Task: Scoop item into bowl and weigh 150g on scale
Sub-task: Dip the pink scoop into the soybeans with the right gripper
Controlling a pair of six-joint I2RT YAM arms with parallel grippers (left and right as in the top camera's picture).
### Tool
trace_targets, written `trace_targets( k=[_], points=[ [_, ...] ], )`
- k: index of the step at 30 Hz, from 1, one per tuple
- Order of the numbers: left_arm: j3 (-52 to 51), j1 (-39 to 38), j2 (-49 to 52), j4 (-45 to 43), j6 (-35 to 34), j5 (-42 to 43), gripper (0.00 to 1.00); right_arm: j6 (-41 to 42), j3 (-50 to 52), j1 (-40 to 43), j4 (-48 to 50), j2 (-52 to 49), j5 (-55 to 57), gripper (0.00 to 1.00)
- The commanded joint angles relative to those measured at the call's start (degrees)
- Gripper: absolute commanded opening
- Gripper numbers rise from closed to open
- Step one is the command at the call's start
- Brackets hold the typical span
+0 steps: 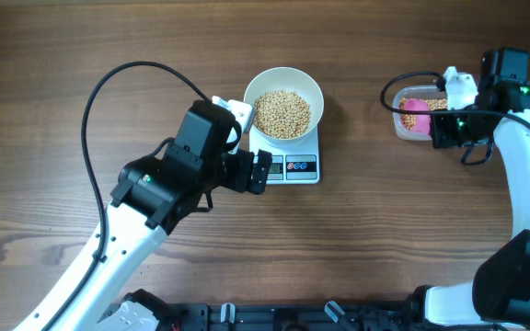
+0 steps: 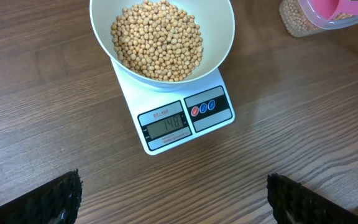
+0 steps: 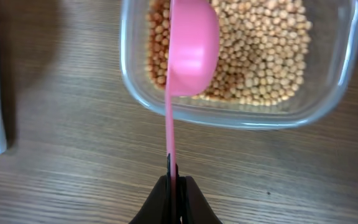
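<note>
The beans point(image 2: 157, 38) sit in the bowl point(image 2: 221, 50) on the scale point(image 2: 128, 84). The right gripper point(image 3: 174, 179) is pinched on the pink scoop point(image 3: 192, 50) over the tub point(image 3: 229, 116); the left gripper point(image 1: 254, 172) is wide apart. It looks like topping-up time: next, scoop just a few more

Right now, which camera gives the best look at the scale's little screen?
The left wrist view: the scale sits close, and its display faces the camera with the digits showing. Overhead shows the display far too small to read. The right wrist view catches only the scale's edge, with no display.
</note>
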State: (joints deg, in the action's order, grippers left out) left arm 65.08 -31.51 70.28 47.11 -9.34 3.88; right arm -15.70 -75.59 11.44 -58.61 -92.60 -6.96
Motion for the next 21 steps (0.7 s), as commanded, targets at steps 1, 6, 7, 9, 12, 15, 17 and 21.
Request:
trace_targets(
  k=[1,6,7,9,12,15,17,21],
  points=[
    [-0.3,-0.2,-0.4,-0.1,-0.5,-0.7,1.0,2.7,-0.8,-0.3,0.4,-0.6,3.1,0.04],
    [-0.3,-0.2,-0.4,-0.1,-0.5,-0.7,1.0,4.6,-0.9,-0.3,0.7,-0.5,-1.7,0.04],
    [-0.3,-0.2,-0.4,-0.1,-0.5,-0.7,1.0,4.6,-0.9,-0.2,0.7,-0.5,-3.3,0.04],
    [-0.3,-0.2,-0.4,-0.1,-0.5,-0.8,1.0,4.6,-0.9,0.6,0.7,-0.5,-7.8,0.04],
    [-0.3,-0.2,-0.4,-0.1,-0.5,-0.7,1.0,4.6,-0.9,2.4,0.7,-0.5,-13.1,0.04],
    [-0.3,-0.2,-0.4,-0.1,-0.5,-0.7,1.0,5.6,-0.9,4.8,0.6,-0.5,-14.1,0.04],
    [-0.3,-0.2,-0.4,-0.1,-0.5,-0.7,1.0,5.8,-0.9,6.1,0.6,-0.5,-14.1,0.04],
    [-0.3,-0.2,-0.4,-0.1,-0.5,-0.7,1.0,7.1,-0.9,8.8,0.5,-0.5,-14.3,0.04]
  ],
)
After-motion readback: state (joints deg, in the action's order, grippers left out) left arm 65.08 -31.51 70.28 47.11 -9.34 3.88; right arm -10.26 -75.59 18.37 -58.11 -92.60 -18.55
